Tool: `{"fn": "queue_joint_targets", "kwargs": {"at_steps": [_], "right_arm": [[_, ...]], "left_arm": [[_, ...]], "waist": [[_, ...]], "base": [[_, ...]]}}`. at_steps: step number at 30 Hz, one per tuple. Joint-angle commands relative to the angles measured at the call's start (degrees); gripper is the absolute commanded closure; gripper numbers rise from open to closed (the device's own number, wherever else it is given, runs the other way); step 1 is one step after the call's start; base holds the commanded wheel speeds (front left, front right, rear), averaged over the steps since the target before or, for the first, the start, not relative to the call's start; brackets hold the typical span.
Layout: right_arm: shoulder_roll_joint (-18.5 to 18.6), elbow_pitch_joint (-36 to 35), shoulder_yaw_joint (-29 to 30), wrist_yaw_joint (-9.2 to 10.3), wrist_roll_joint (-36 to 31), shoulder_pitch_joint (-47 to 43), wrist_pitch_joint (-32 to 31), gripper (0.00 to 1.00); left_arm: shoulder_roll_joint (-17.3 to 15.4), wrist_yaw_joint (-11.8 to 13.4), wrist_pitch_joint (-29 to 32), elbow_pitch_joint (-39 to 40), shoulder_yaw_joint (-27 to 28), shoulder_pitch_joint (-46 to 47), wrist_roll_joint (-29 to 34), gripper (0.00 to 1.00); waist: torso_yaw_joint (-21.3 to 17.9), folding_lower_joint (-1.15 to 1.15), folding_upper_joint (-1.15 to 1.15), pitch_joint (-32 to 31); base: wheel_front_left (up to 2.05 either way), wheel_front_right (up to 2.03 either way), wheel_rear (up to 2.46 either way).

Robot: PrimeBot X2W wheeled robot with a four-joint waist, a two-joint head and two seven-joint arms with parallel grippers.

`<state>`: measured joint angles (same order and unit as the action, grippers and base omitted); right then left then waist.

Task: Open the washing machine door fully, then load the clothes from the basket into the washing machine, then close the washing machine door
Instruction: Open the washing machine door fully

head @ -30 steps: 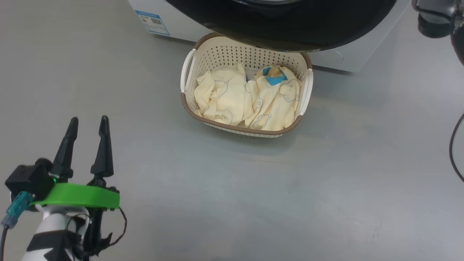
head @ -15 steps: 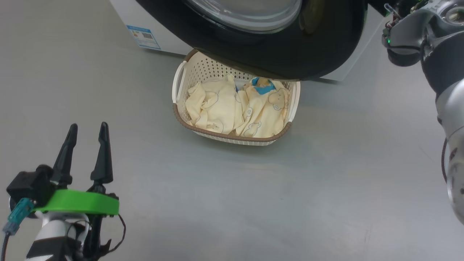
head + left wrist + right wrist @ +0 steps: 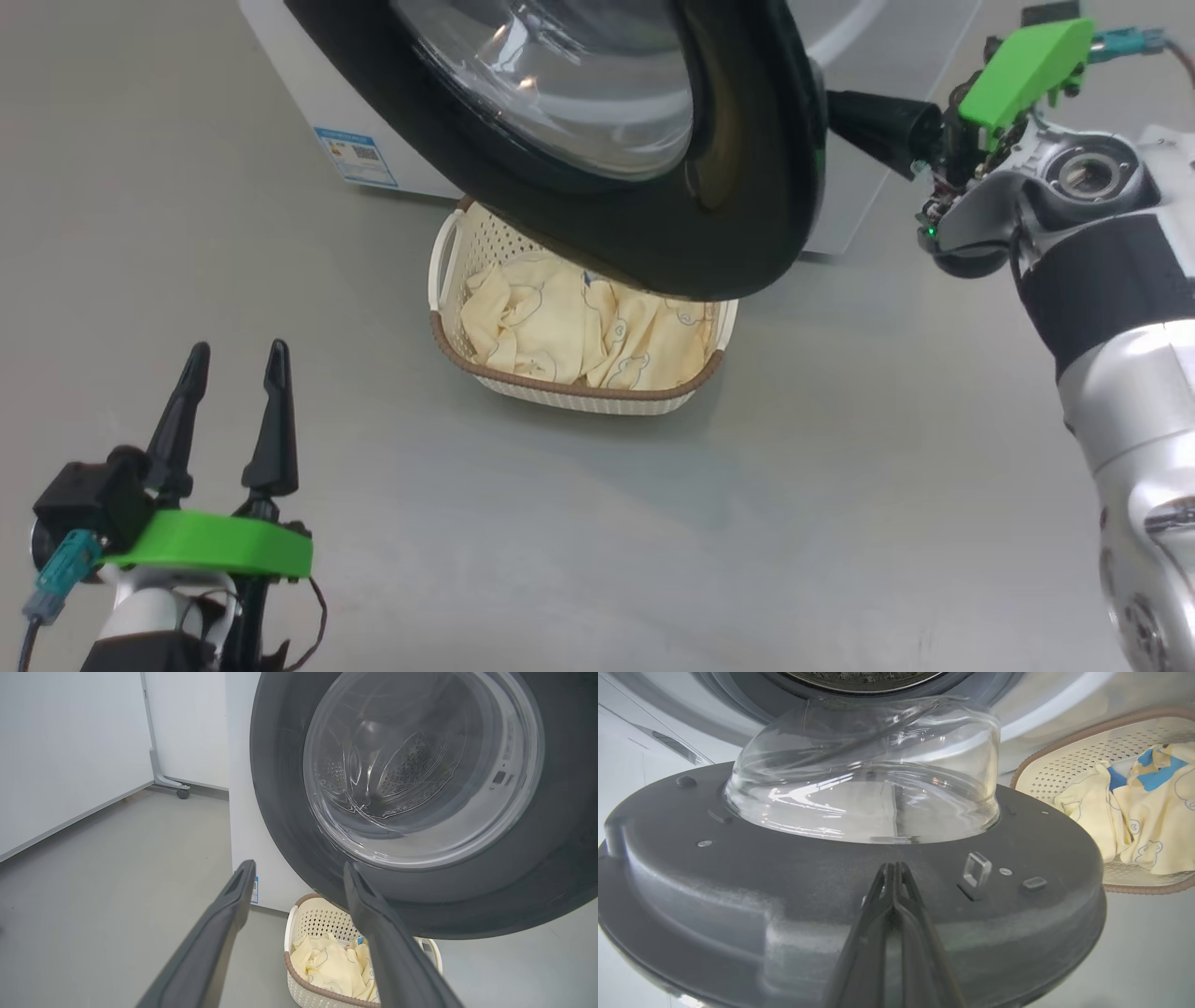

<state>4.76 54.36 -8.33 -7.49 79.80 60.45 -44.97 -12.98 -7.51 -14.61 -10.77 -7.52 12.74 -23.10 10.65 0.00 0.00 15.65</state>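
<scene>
Door [image 3: 747, 205] part-open above basket [image 3: 569, 387] of clothes [image 3: 551, 317]; closed right gripper [image 3: 894, 870] presses its inner rim, left gripper [image 3: 235, 359] open, idle. Risk: smooth plastic may let the gripper slip, letting the door swing back.

Smooth grey floor [image 3: 653, 523], white wheeled partition panels [image 3: 70, 742] behind.

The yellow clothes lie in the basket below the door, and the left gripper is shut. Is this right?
No. The left gripper is open: the left wrist view shows its fingers wide apart. The clothes do lie in the basket below the washing machine door.
</scene>
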Motion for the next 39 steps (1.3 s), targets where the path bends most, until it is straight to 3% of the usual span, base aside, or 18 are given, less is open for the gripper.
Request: {"fn": "queue_joint_targets", "kwargs": {"at_steps": [1, 22, 39], "right_arm": [[-1.87, -3.31, -1.62, 0.00, 1.33, 0.08, -0.51, 1.00], [-1.88, -16.98, -24.00, 0.00, 18.08, -11.12, 6.20, 1.00], [-1.88, -21.51, -42.84, 0.00, 31.99, -8.69, 17.61, 1.00]], "left_arm": [[-2.10, 0.02, -0.39, 1.94, 2.11, 0.25, 0.66, 0.00], [-2.23, 0.02, -0.39, 2.65, -0.29, -1.63, 1.63, 0.00], [-1.91, 0.02, -0.39, 2.72, -2.07, -1.29, 1.48, 0.00]], "waist": [[-0.11, 0.00, 0.00, -0.62], [-0.03, 0.00, 0.00, -4.54], [-0.21, 0.00, 0.00, -4.96]], "base": [[0.00, 0.00, 0.00], [0.00, 0.00, 0.00], [0.00, 0.00, 0.00]]}}
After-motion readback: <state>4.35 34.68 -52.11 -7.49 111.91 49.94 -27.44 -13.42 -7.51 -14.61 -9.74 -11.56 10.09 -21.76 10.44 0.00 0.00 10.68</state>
